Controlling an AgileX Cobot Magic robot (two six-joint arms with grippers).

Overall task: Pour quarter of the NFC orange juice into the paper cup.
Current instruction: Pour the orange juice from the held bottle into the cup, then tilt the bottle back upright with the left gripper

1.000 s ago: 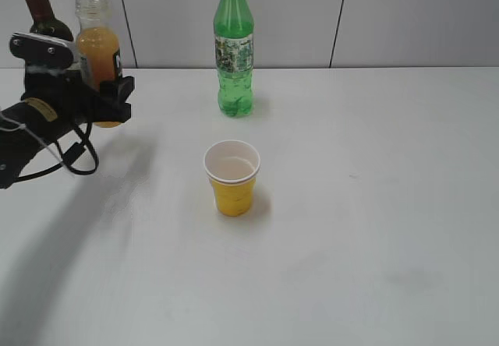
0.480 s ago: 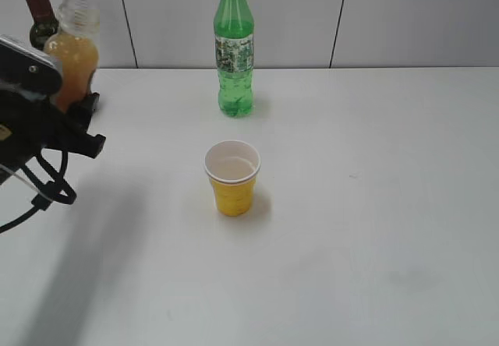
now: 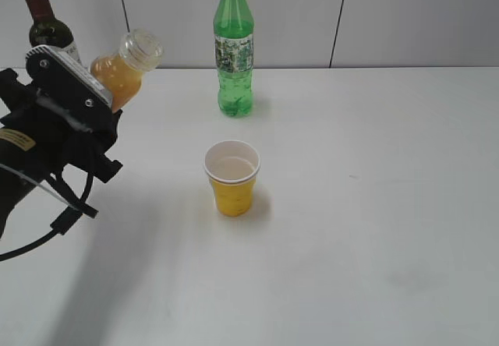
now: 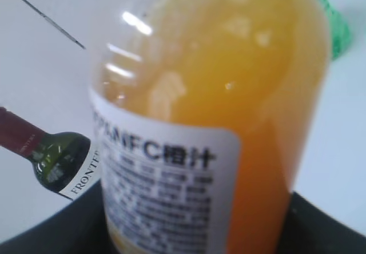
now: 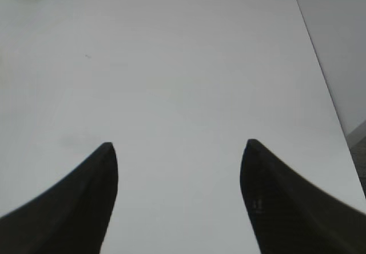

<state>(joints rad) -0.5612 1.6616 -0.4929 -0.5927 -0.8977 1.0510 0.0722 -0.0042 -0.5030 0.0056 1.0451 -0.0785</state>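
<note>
Orange and cloudy, the juice [image 3: 117, 77] sits in a clear bottle held off the bench near the back-left corner, tilted so its open wide neck points up and to the right, toward the middle of the bench. The left claw [image 3: 78, 108] is clamped around the bottle's lower half; the exterior view shows the black gripper body covering the label there. In the left wrist view the juice [image 4: 217, 105] fills most of the picture, its white label printed with "NFC" and black characters, and the dark edges of the claw press in at both bottom corners.

The cup [image 3: 232, 178], yellow with a white rim and white inside, stands upright near the middle of the bench, well apart from the bottle mouth and lower than it. No juice can be seen in the cup.

Behind the left arm, by the back edge, a wine bottle [image 3: 47, 22] stands upright; its red-capped neck and label also show beside the juice in the left wrist view [image 4: 51, 157]. A green bottle [image 3: 234, 50] with a yellow cap stands upright at the middle of the back edge, behind the cup.

The right claw [image 5: 178, 168] hangs wide and empty over the bare bench [image 5: 189, 65] near its right edge.
</note>
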